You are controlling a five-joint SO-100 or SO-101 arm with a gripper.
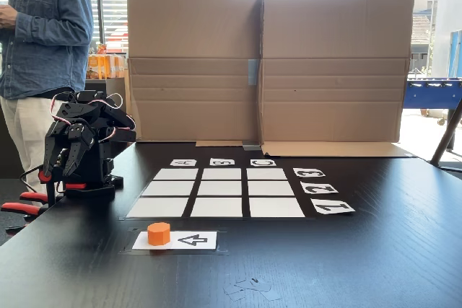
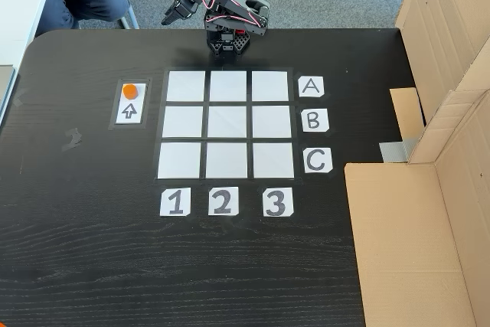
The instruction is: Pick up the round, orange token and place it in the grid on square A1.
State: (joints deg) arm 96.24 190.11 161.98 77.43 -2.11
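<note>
1. We see the arm folded at the table's far edge in the top-down fixed view, with nothing in its gripper. In the side fixed view the fingers hang downward close together, but we cannot tell whether they are fully closed.
2. The token sits on the card with the black arrow, on the end the arrow points to. In the top-down fixed view the card lies just left of the grid, well apart from the gripper.
3. Square A1 is the corner cell where row A meets column 1. In that view it is the top-left cell, the one nearest the token and bare.
4. We judge the step in hand to be the reach: nothing has been picked up yet.
5. To do it well, we would open the fingers wider than the token before descending, so neither finger knocks it off the card.
6. We would come down from above with the token centred between the fingers, and close low on its sides.
7. The token is short and faceted, so a shallow grip could let it twist or slip.
8. We would lift clear of the card before swinging across, since the carry to A1 is short.
9. We would release low over the middle of the cell.
</note>
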